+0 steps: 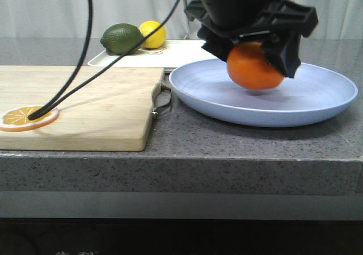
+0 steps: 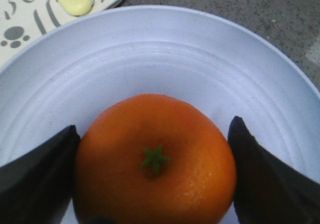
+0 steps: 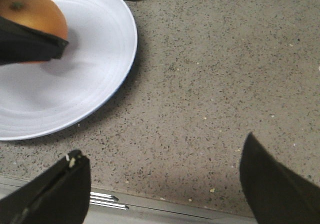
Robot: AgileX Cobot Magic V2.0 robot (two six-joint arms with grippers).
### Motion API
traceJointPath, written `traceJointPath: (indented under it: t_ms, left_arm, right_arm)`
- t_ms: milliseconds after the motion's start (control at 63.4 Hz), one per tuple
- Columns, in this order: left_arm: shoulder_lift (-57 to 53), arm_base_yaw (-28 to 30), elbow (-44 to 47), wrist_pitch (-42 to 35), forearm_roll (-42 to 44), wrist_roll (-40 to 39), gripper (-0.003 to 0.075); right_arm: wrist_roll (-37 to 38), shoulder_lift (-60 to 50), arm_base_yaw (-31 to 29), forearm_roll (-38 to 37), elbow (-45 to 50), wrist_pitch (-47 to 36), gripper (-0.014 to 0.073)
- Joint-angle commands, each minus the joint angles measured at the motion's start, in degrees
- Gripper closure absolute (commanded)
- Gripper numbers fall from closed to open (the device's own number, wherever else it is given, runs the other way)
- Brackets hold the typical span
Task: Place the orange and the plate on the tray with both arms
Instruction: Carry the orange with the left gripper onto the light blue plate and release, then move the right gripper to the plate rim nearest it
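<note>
Nearest the viewer, the right gripper (image 3: 162, 184) hangs with its jaws spread wide over bare speckled counter (image 1: 244, 147), holding nothing and well apart from the plate's edge. Beyond it, the plate (image 1: 317, 104) rests on the counter beside the wooden cutting board (image 1: 85, 107), which carries a flat orange slice (image 1: 28, 117). Above the plate's middle, the left gripper (image 1: 255, 53) pinches the orange (image 1: 254, 69) between both fingers, stem up; the fruit casts a shadow on the plate and appears just clear of it, though contact cannot be ruled out. Farthest back lies the tray (image 1: 181, 53), bearing a green fruit (image 1: 121, 38) and a lemon (image 1: 153, 33). By this arrangement, neither orange nor plate is yet on the tray: the orange seems about to be set in the plate, and carrying both to the tray remains, probably with the right arm's help.
</note>
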Motion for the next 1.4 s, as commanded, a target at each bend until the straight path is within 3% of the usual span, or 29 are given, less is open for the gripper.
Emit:
traceJointPath:
  t_ms: [0, 158, 221, 426, 646, 788, 1088, 1388]
  left_arm:
    - [-2.68, -0.53, -2.35, -3.98, 0.27, 0.0, 0.0207]
    - [-2.55, -0.53, -2.35, -3.98, 0.27, -0.12, 0.0057]
    - [-2.55, -0.53, -2.35, -3.69, 0.27, -0.52, 0.0029]
    - [-5.28, -0.53, -2.35, -0.77, 0.27, -1.75, 0.0036]
    - [-15.2, -0.14, -0.07, 3.99, 0.27, -2.17, 0.0036]
    - [-23.18, 0.83, 7.45, 3.95, 0.41, -2.17, 0.0036]
    - [-42.43, 8.6, 28.56, 0.1, 0.41, -2.17, 0.0036]
    - [-50.69, 11.42, 36.05, -0.19, 0.77, -2.17, 0.0036]
  right_arm:
    - [-0.33, 0.3, 0.0, 0.25, -1.63, -3.69, -0.002]
    - [-0.33, 0.3, 0.0, 0.25, -1.63, -3.63, -0.002]
    - [-0.33, 0.3, 0.0, 0.25, -1.63, -3.56, -0.002]
    - [-0.33, 0.3, 0.0, 0.25, -1.63, -3.33, -0.002]
    - [-0.33, 0.3, 0.0, 0.25, -1.63, -2.56, -0.002]
    - [-0.33, 0.3, 0.0, 0.25, -2.19, -1.44, -0.002]
    - [-0.33, 4.7, 0.0, 0.25, -7.91, 3.77, -0.002]
    - [-0.33, 20.67, 0.0, 7.8, -18.67, 13.28, -0.002]
